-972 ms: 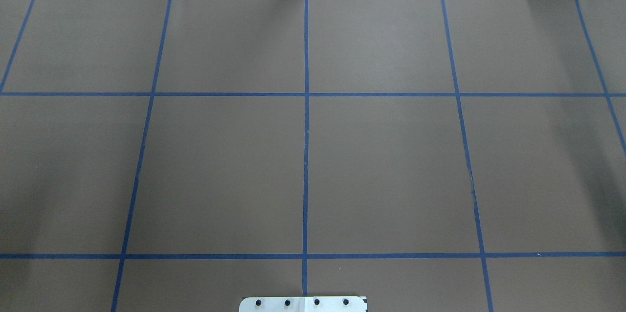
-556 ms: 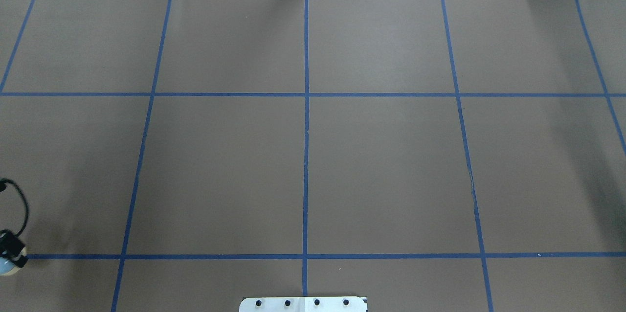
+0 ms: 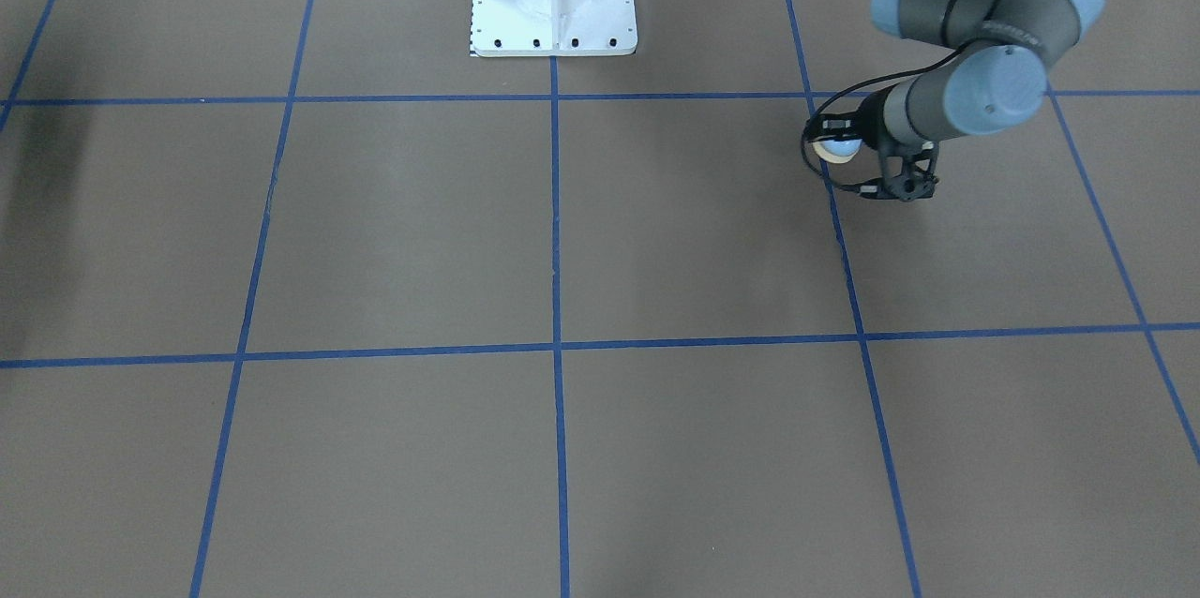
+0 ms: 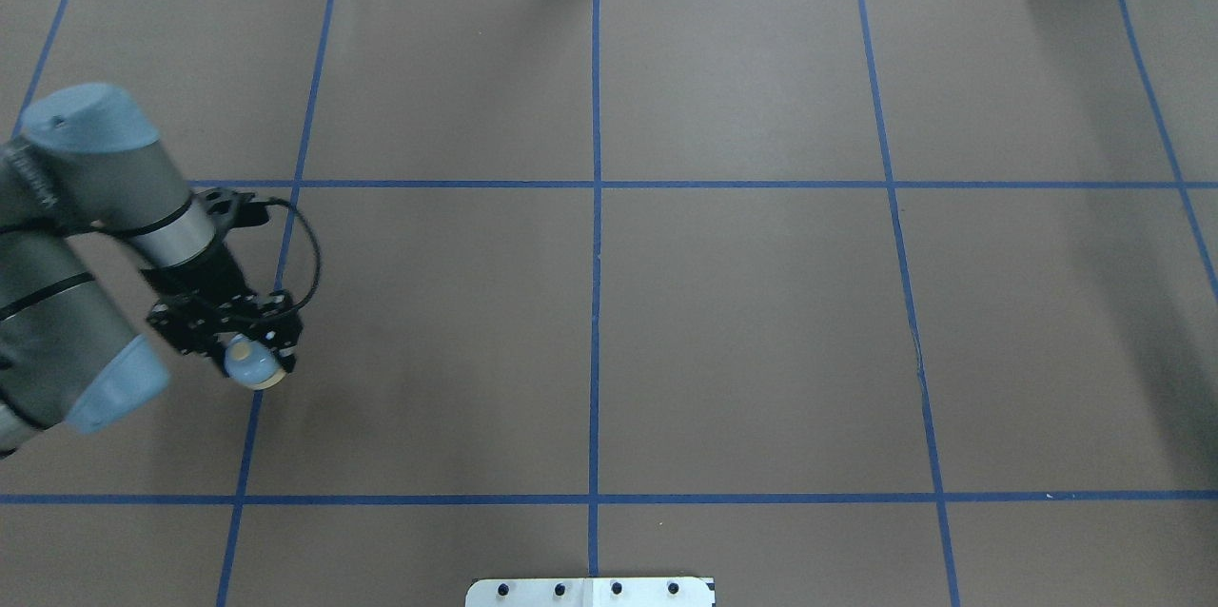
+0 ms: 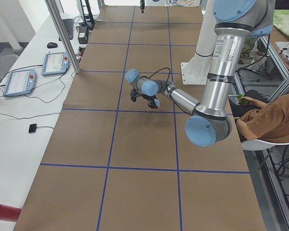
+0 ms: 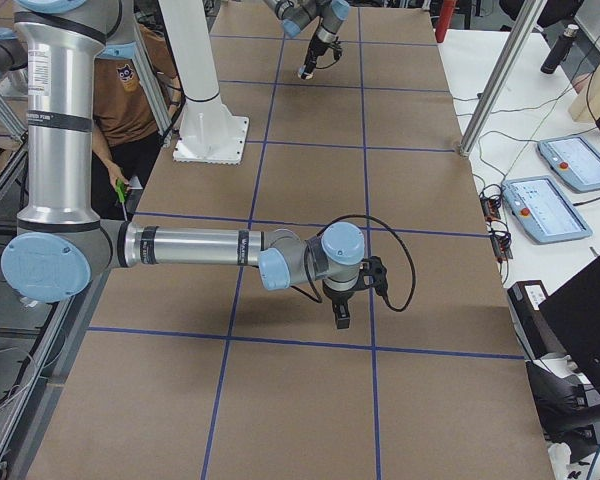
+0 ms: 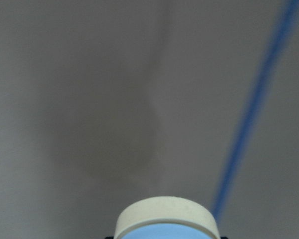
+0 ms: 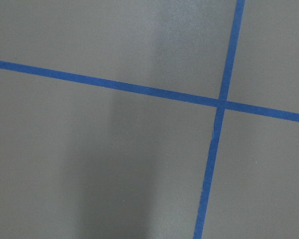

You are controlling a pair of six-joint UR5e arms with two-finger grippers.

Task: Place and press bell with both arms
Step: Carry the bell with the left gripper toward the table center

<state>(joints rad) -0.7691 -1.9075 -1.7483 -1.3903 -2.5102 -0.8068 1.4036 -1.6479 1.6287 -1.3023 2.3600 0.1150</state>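
Left side of the table, just beside a blue tape line (image 4: 248, 445): bell (image 4: 249, 363), clamped in the left gripper (image 4: 253, 356) above the brown cover (image 4: 742, 322). Right gripper (image 6: 340, 318) toward the right end, jaws wide open. Grid squares of cover extend rightward from the bell.

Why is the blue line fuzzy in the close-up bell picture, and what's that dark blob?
Left wrist view: the tape line is blurred, probably out of focus; the dark blob looks like a soft shadow beyond the bell. Right wrist view: the lines are sharp.
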